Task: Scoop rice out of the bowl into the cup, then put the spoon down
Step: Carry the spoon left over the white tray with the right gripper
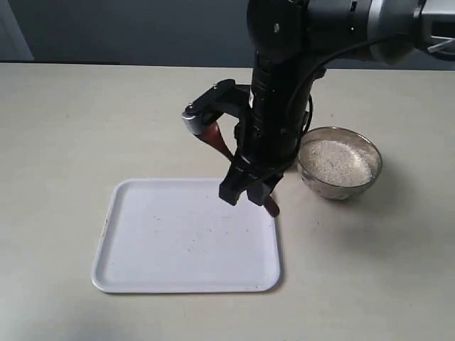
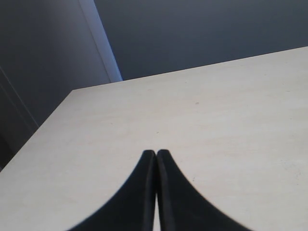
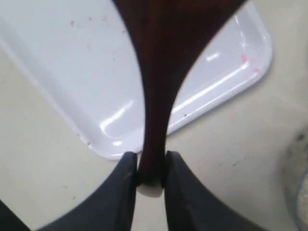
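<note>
My right gripper [image 1: 247, 193] is shut on the handle of the dark reddish-brown wooden spoon [image 1: 214, 136], held just above the right edge of a white tray [image 1: 142, 277]. In the right wrist view its fingers [image 3: 126, 168] clamp the thin handle near its end, and the spoon [image 3: 159, 72] widens upward over the tray [image 3: 62, 62]. The steel bowl [image 1: 334, 190] stands to the right of the arm and holds a mound of white rice [image 1: 338, 162]. The cup is hidden or out of view. My left gripper [image 2: 156, 153] is shut on nothing above bare table.
The white tray lies flat on the beige table [image 1: 64, 128] at centre front. The right arm [image 1: 281, 85] rises between tray and bowl and hides what is behind it. A dark wall backs the table's far edge.
</note>
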`<control>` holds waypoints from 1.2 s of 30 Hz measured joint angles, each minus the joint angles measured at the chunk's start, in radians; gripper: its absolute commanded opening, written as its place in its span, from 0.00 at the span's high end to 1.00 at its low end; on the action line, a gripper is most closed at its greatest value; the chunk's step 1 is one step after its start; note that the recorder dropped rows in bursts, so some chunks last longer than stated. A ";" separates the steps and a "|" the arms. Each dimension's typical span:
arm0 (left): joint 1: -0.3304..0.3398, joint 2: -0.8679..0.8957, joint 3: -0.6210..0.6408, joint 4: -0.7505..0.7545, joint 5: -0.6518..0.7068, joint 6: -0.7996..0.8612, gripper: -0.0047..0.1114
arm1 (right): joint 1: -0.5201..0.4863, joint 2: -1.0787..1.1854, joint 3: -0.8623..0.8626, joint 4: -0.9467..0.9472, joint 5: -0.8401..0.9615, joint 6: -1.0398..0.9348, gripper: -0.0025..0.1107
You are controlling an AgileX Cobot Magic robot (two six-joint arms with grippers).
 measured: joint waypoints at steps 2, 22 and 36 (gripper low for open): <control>0.000 0.000 0.000 0.000 0.000 0.000 0.96 | 0.006 0.000 0.000 0.015 0.000 -0.005 0.98; 0.000 0.000 0.000 0.000 0.000 0.000 0.96 | 0.006 0.208 0.000 0.053 0.002 0.058 0.98; 0.000 0.000 0.000 0.000 0.000 0.000 0.96 | 0.057 0.232 -0.160 0.137 -0.001 0.058 0.98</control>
